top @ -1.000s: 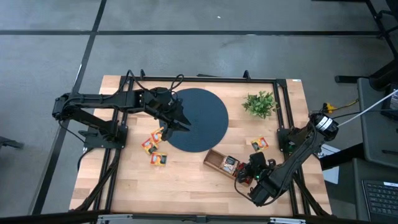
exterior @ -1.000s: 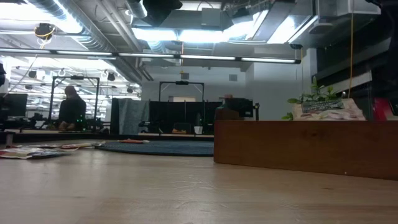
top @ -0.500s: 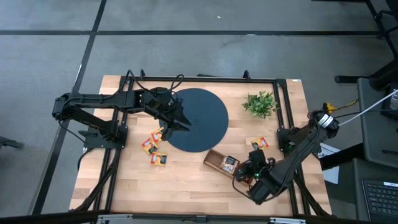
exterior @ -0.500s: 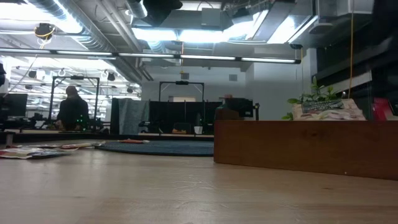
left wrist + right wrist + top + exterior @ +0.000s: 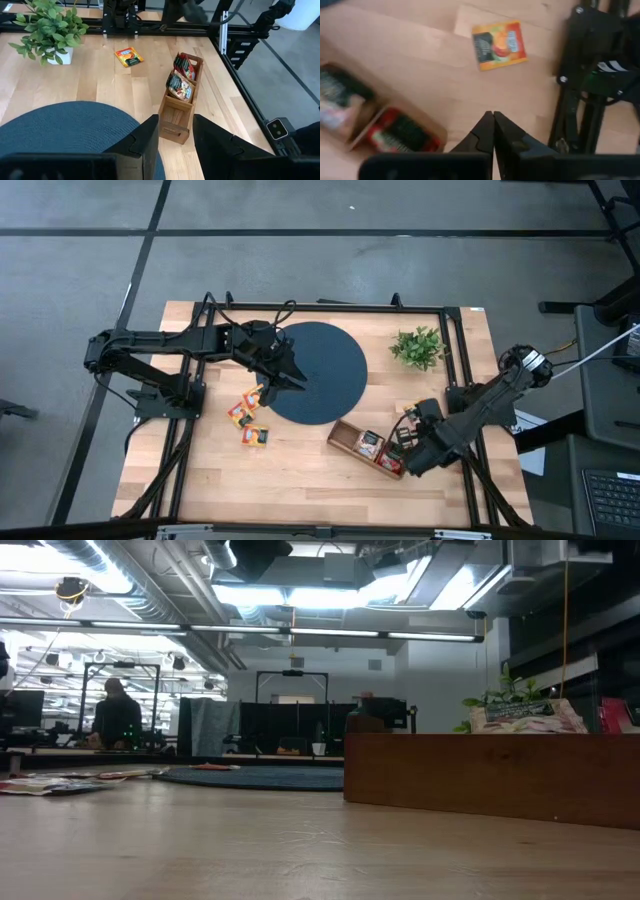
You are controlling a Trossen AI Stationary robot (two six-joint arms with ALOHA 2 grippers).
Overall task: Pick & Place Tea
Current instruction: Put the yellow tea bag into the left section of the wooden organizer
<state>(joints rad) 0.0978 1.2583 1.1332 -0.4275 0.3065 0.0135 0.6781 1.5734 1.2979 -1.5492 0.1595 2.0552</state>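
right wrist view | right gripper (image 5: pixel 493 131) fingers pressed together, empty, beside the wooden tray (image 5: pixel 355 102) | loose orange tea packet (image 5: pixel 499 44) lies flat just ahead on the table, nearer this arm | left gripper (image 5: pixel 175 142) parted, empty, over the dark round mat (image 5: pixel 65 125)

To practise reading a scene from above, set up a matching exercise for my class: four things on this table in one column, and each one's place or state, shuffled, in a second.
Things
1. right gripper
2. left gripper
3. small green plant
4. wooden tray

Places or states
A. holds red and green-white tea packets
B. by the far right corner of the table
C. fingers shut, empty, near the tray
D. fingers apart, over the dark round mat

Pairs: 1-C, 2-D, 3-B, 4-A
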